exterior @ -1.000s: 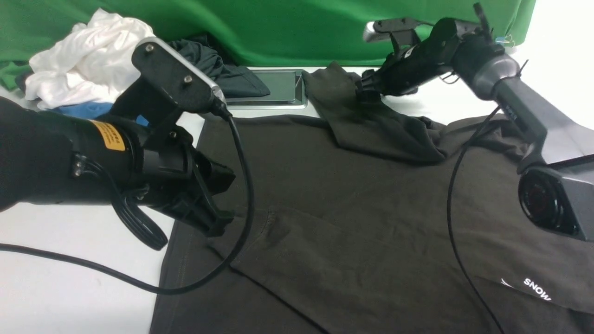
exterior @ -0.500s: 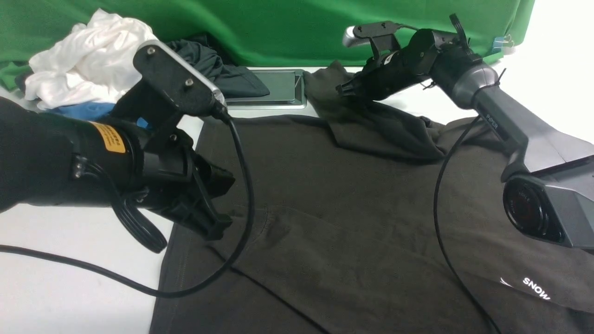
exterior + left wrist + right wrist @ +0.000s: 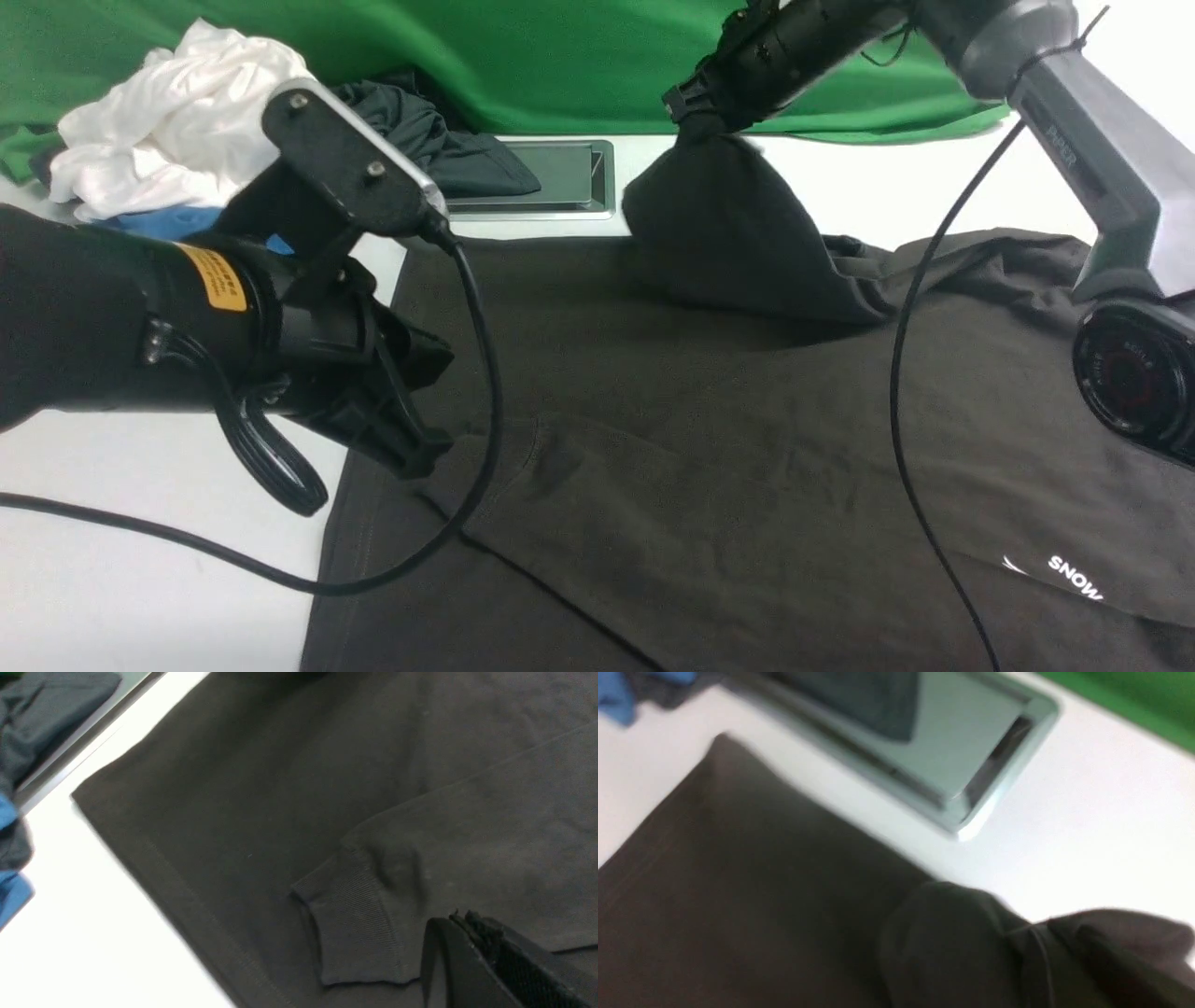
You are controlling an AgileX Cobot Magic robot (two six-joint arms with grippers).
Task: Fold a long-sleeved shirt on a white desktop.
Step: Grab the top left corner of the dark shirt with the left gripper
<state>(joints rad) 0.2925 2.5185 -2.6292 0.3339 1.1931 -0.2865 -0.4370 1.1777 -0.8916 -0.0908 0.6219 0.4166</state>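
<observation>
Up and toward the left is where the right gripper (image 3: 695,101) has been going since a moment ago, and it is taking a sleeve (image 3: 733,224) up with it. Its two fingers are squeezing shut on the tip of that sleeve, so the cloth is hanging down from it like a little tent.

The long-sleeved shirt (image 3: 709,439) is lying spread out on the white desktop (image 3: 140,579). It is filling the near middle and the right side, with its white letters showing at the near right. The lifted sleeve is rising from the far edge of the shirt, just to the right of the metal hatch (image 3: 551,177).

I think the sleeve is being held high so that it can be carried over the shirt's body and laid flat there.

The left gripper (image 3: 415,439) is hovering over the shirt's left edge. Its fingers (image 3: 467,956) are pressing together, and I am not seeing any cloth between them. They are waiting close to the other sleeve's cuff (image 3: 355,924), which is already lying folded on the shirt. Maybe it is staying up there until the right gripper is done.

A pile of white clothes (image 3: 177,112) is sitting far away on the left.
</observation>
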